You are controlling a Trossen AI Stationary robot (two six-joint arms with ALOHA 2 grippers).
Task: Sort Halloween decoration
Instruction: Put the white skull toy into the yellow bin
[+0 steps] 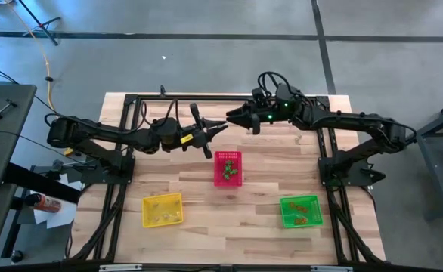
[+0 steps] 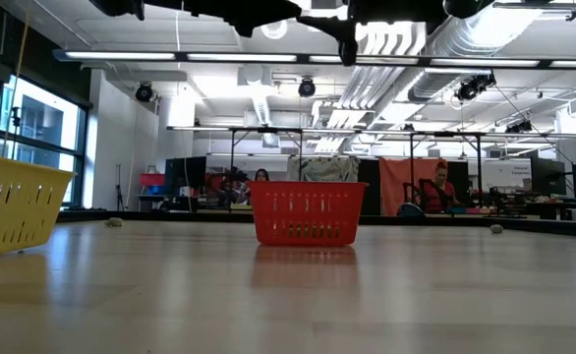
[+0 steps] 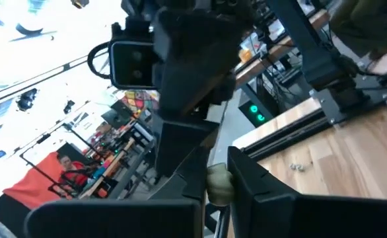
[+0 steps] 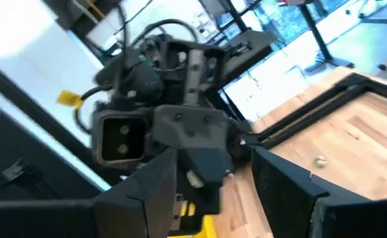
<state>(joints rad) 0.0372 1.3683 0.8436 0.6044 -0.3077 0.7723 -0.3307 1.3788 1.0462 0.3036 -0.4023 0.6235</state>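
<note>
From above, my left hand and right hand meet tip to tip at upper centre of the frame, over the worktop, above the red basket. In my left wrist view, my left fingers pinch a yellowish-green trinket. In my right wrist view, my right fingers stand spread, holding nothing.
</note>
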